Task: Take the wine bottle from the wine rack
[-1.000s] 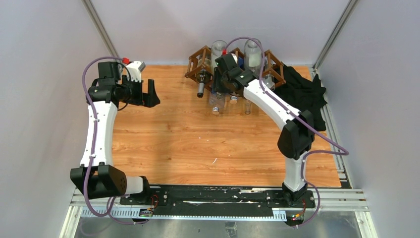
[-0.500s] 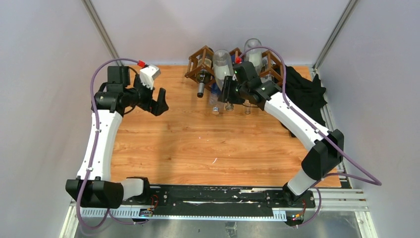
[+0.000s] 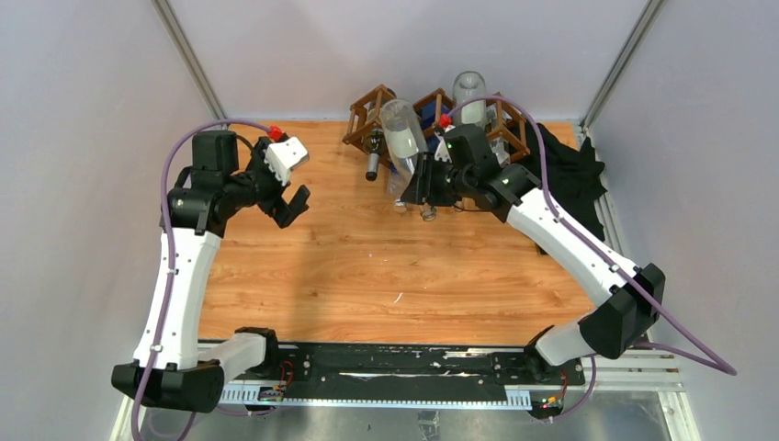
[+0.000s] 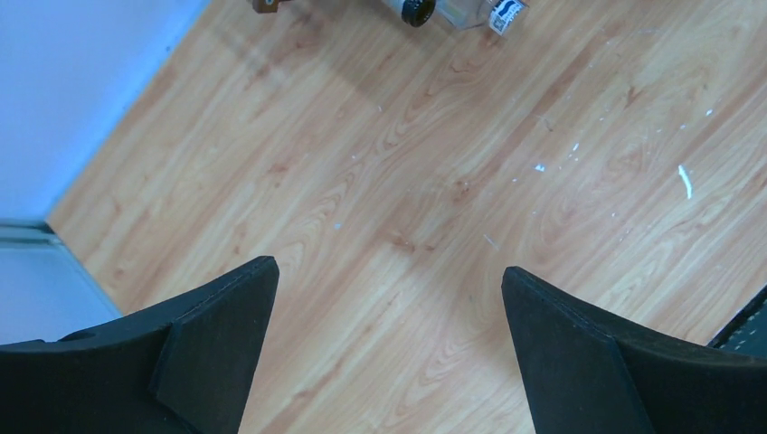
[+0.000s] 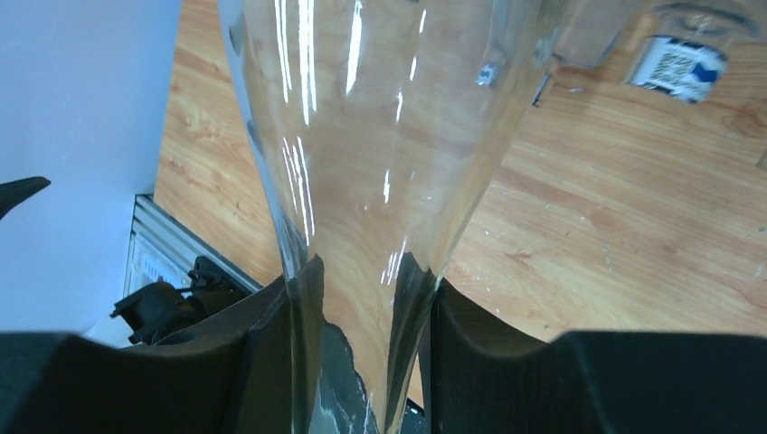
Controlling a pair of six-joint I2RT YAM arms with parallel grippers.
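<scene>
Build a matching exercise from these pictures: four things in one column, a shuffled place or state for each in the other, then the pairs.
Column one
1. left tool
2. right tool
3. wine rack
4. black cloth

Column two
A. heaped at the far right corner of the table
B. shut on the clear wine bottle
C. open, holding nothing
D. standing at the table's far edge

Pairs: 1-C, 2-B, 3-D, 4-A

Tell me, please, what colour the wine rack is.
The wine rack is dark brown, clearest in top external view.
</scene>
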